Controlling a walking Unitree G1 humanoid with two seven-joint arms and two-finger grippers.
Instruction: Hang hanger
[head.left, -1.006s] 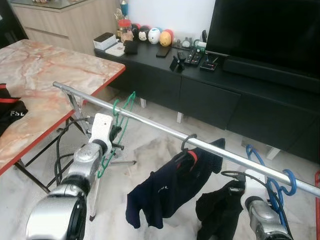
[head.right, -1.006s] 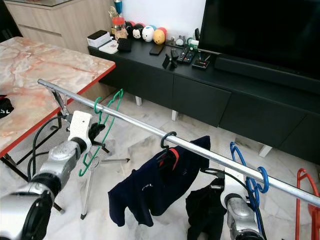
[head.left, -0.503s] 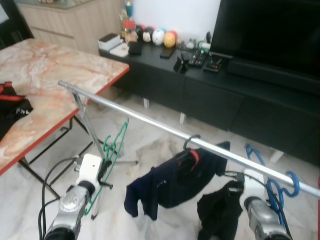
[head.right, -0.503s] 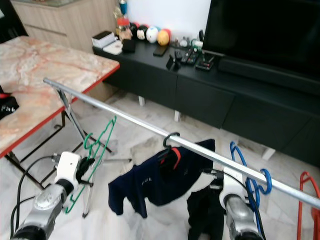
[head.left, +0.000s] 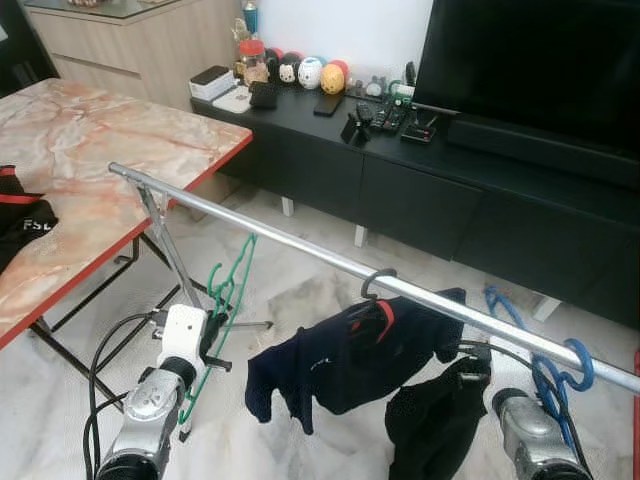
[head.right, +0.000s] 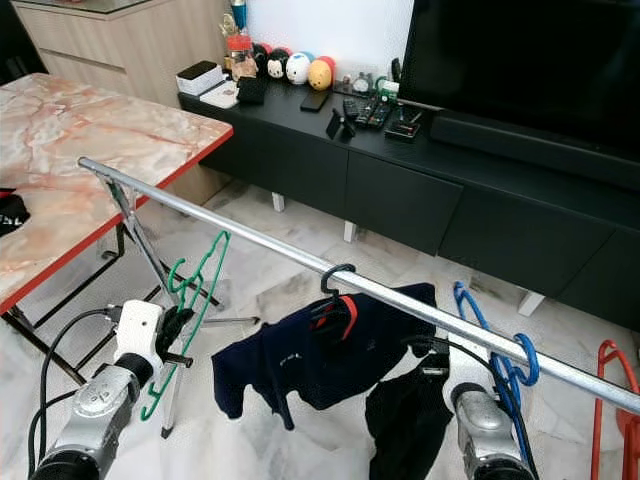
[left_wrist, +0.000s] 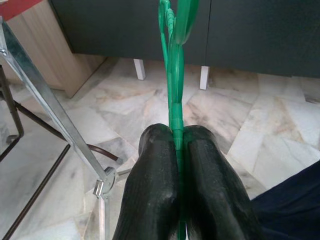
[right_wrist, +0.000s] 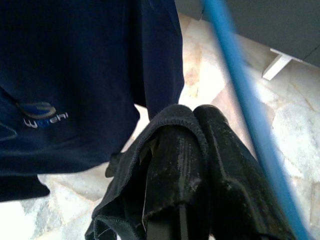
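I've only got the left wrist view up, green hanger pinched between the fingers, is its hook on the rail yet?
Observer: No. The green hanger sits below the rail, hook free, held by the left gripper.
Operator: What else is on that rail?
Observer: A navy shirt on a black hanger about midway, and a blue hanger further toward the robot's right.
Operator: And the right arm?
Observer: The right gripper is shut on a black cloth, low beside the blue hanger.
Operator: Anything behind the rail?
Observer: A black TV cabinet, and a marble table past the rail's left end.
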